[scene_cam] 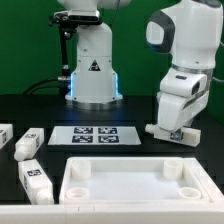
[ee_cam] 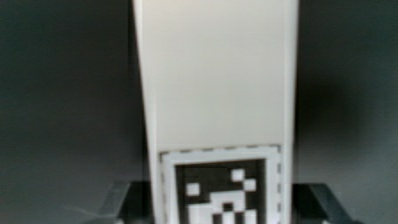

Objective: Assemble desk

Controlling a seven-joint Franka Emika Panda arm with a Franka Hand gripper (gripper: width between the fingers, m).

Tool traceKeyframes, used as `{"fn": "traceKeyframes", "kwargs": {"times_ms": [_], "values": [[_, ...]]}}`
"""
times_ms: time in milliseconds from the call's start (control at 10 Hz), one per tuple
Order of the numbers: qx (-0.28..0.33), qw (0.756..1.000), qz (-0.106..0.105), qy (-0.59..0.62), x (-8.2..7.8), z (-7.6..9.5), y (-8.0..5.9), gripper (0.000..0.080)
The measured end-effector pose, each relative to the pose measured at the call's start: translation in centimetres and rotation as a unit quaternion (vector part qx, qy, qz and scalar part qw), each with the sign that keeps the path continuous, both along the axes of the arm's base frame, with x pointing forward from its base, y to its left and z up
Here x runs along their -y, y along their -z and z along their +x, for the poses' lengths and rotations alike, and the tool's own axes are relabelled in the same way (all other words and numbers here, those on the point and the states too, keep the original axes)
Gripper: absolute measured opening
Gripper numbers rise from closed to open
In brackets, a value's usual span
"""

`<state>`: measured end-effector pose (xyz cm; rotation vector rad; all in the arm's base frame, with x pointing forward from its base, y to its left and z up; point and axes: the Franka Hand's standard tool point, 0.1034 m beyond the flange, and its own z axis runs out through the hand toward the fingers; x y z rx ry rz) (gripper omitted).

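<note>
The white desk panel (scene_cam: 128,190) lies at the front with its rim and round corner sockets facing up. Three white tagged legs lie at the exterior view's left: one at the edge (scene_cam: 4,135), one beside it (scene_cam: 28,144), one nearer the front (scene_cam: 37,180). My gripper (scene_cam: 172,129) is down at the table at the exterior view's right, behind the panel's far corner. In the wrist view my gripper (ee_cam: 217,203) has its dark fingers (ee_cam: 135,197) against both sides of the fourth leg (ee_cam: 214,80), near its tagged middle. The leg stretches away from the jaws over the black table.
The marker board (scene_cam: 97,135) lies flat in the middle, behind the panel. The robot's white base (scene_cam: 92,72) with a triangle sticker stands behind it. A cable runs along the table at the back left.
</note>
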<state>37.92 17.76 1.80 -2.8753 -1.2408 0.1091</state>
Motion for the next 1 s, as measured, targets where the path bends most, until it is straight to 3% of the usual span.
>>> {"fn": "traceKeyframes", "kwargs": {"times_ms": [200, 300, 400, 700, 900, 1000], "values": [[0.022, 0.986, -0.007, 0.167, 1.3, -0.9, -0.2, 0.0284], [0.010, 0.968, -0.016, 0.251, 2.9, -1.5, 0.3, 0.0284], [-0.004, 0.955, -0.018, 0.297, 4.4, -0.9, 0.3, 0.0284], [-0.008, 0.921, -0.024, 0.388, 4.3, -0.7, 0.4, 0.0284], [-0.032, 0.852, -0.031, 0.522, 6.1, 1.2, 0.6, 0.0285], [-0.034, 0.857, -0.032, 0.513, 6.0, 1.1, 0.6, 0.0285]]}}
